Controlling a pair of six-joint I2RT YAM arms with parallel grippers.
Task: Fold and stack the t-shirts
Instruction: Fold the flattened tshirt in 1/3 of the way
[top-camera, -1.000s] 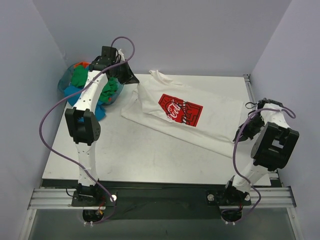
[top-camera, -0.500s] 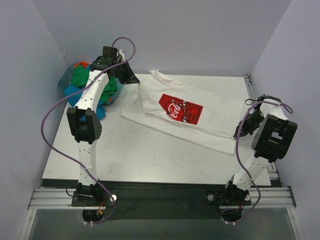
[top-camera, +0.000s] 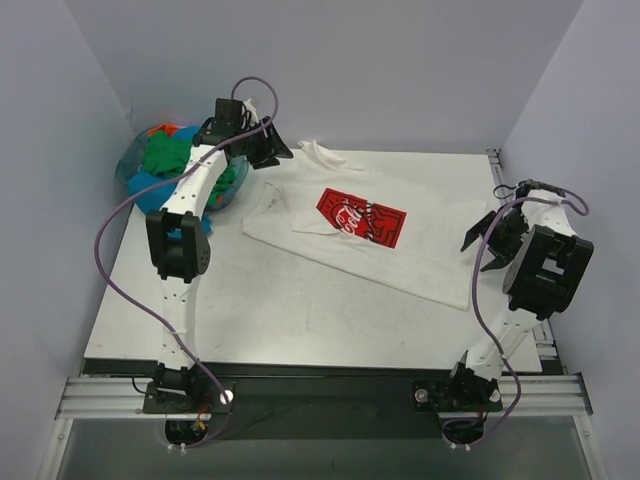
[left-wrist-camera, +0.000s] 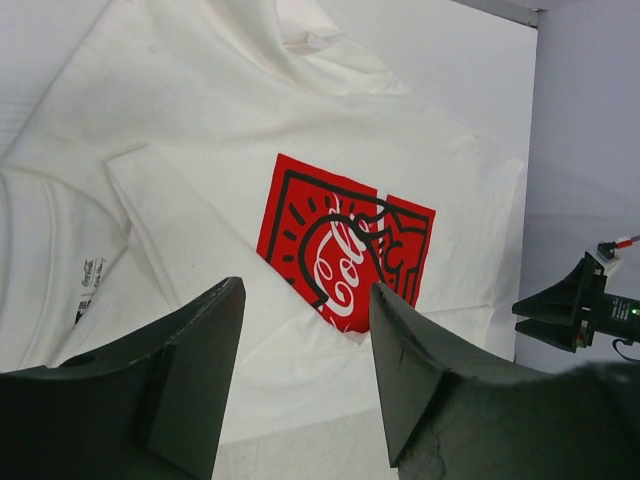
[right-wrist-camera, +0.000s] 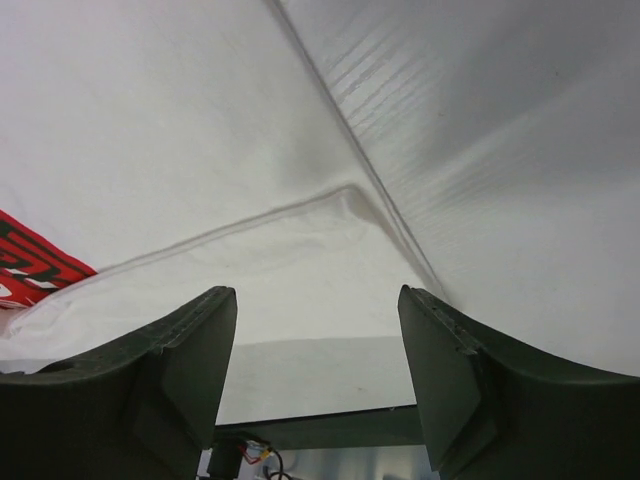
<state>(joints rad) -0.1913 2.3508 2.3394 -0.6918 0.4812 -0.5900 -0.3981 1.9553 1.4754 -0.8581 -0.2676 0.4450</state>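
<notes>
A white table (top-camera: 300, 300) is enclosed on three sides by plain lavender walls (top-camera: 400, 70). A blue bin (top-camera: 126, 166) is set at the table's far-left corner, close against the left wall. An aluminium rail (top-camera: 330, 394) is fitted along the near edge, beyond a black strip (top-camera: 330, 372). A narrower metal track (top-camera: 497, 172) is mounted along the right edge.

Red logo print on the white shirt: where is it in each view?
Top external: red logo print, just above centre, slightly right.
Left wrist: centre of frame.
Right wrist: only a sliver at the left edge.
Shared landmark: the white t-shirt it is printed on.
</notes>
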